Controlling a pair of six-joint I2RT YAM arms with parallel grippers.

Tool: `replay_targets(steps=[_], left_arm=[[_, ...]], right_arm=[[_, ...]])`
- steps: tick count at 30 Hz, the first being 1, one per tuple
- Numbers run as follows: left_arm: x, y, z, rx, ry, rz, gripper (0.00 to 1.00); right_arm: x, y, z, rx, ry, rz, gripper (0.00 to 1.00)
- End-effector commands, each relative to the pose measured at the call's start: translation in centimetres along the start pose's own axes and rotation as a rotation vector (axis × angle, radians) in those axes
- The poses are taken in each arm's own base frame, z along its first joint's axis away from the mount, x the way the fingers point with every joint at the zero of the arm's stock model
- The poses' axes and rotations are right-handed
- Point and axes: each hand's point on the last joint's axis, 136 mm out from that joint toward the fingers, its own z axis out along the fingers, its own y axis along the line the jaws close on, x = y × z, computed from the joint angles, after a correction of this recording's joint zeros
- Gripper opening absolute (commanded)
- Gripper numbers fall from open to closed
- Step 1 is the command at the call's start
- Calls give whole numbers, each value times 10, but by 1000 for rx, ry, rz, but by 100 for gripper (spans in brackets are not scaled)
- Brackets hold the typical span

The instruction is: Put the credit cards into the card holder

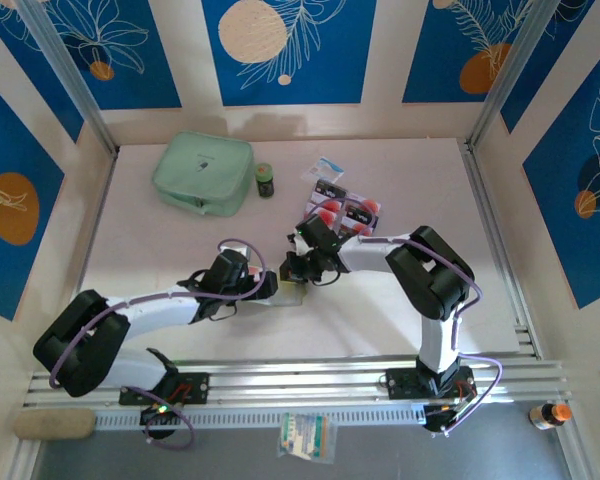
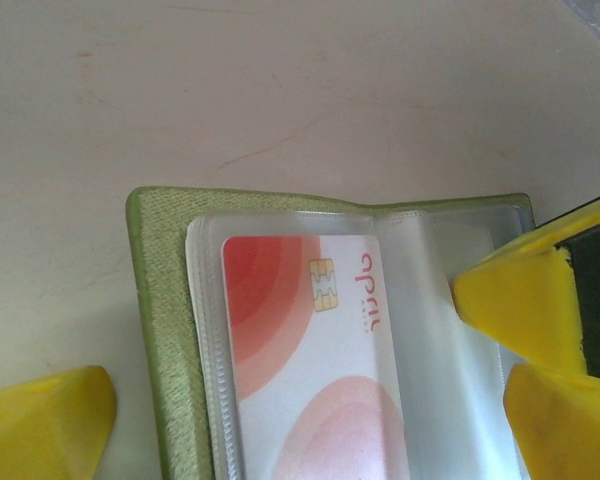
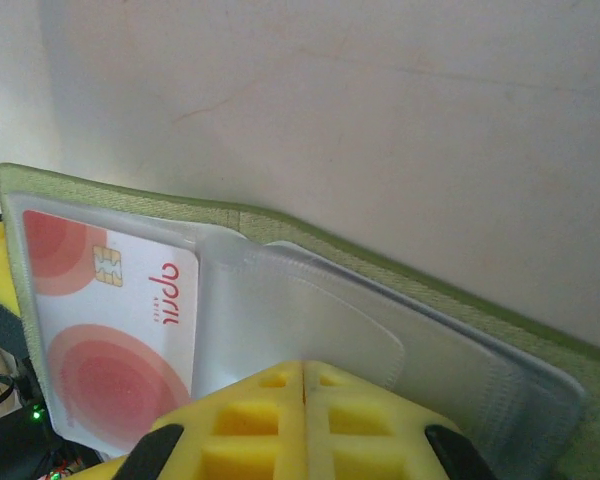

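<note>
Card holder point(image 2: 162, 330) lies open, one red-dot card point(image 2: 300, 340) sleeved; left gripper point(image 1: 268, 288) is spread astride its carded flap, right gripper point(image 3: 302, 395) is pressed together on its empty sleeve point(image 3: 310, 315), and spare cards point(image 1: 345, 207) sit just beyond it.

Centre: left gripper point(image 1: 273, 287), right gripper point(image 1: 300, 270) crowding.
Back-left: mint-green fabric zip pouch point(image 1: 202, 172) blocking.
Right: pale tabletop point(image 1: 425, 180) lying open.

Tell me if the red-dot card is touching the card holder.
Touching. Left wrist view shows the red-dot card slid inside the card holder, under its clear sleeve.
</note>
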Motion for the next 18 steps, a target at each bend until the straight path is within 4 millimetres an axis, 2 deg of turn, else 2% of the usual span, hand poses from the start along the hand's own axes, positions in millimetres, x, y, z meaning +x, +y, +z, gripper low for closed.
replay_targets(steps=[1,15,18], left_arm=[[7,-1,3,2,24,11,100],[19,8,11,-27,68,29,91],[20,7,12,-26,75,37,86]], right_arm=[[3,2,5,-12,26,14,0],[2,6,4,-30,26,21,0],[2,7,4,-33,27,23,0]])
